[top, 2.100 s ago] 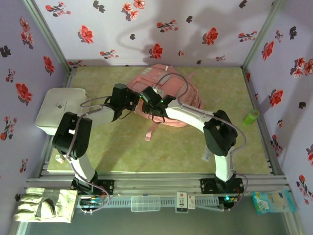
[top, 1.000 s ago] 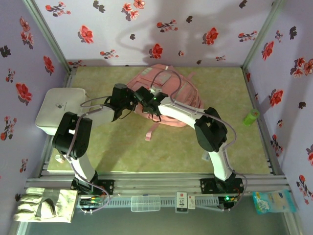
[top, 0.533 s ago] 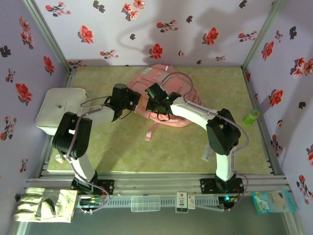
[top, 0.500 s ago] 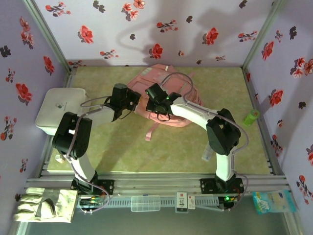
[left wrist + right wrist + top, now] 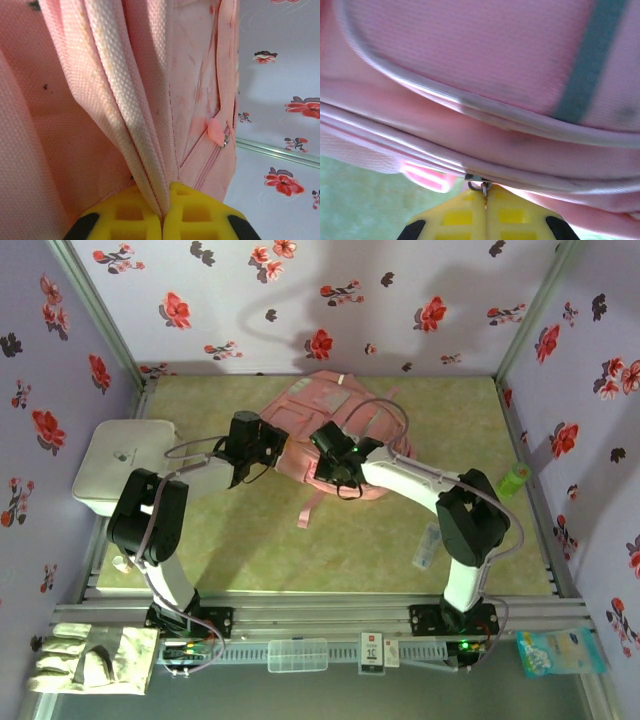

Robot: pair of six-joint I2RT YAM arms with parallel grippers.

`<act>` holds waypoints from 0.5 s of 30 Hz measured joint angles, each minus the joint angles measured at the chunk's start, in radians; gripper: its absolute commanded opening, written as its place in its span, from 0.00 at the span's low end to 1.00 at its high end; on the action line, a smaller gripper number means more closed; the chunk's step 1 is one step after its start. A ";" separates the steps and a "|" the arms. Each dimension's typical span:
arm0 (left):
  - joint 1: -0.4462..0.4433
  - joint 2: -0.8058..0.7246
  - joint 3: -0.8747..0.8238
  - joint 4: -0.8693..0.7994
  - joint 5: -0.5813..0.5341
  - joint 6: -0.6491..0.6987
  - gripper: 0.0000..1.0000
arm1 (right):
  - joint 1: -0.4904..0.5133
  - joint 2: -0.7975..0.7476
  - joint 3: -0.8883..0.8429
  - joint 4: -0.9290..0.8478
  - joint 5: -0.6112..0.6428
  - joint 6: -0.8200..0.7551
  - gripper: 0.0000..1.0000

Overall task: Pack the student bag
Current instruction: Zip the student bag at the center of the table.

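Standing by, I saw the right gripper pressed fully together, its yellow tips pinching the small metal zip pull on the edge of the student bag. From that gripper the bag's pink bulk rose toward 12 o'clock, and the zip seam ran across from about 9 to 3 o'clock, so any pull, I reckoned, had to follow that line, not lift away from it.

The left gripper was closed too, clamped on a fold of the bag's woven fabric, with nothing else in its grasp.

From above, the right gripper sat on the near edge of the student bag, with the left gripper near, at its 9 o'clock, on the bag's left edge. The bag lay flat on the table, toward 12 o'clock from the table's middle, its long axis running roughly 11 to 5 o'clock, as best I could judge. The right arm had the zip; the left looked placed to hold the cloth taut. A white box sat well apart at 9 o'clock, a green bottle at 3.
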 measured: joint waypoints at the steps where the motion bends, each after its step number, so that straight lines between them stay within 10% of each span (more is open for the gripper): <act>1: 0.000 0.000 0.000 0.000 0.000 0.002 0.00 | 0.000 -0.006 -0.013 -0.008 0.008 0.000 0.00; 15: 0.002 0.000 0.000 -0.005 0.000 0.008 0.00 | -0.005 -0.024 -0.006 -0.031 0.036 -0.073 0.25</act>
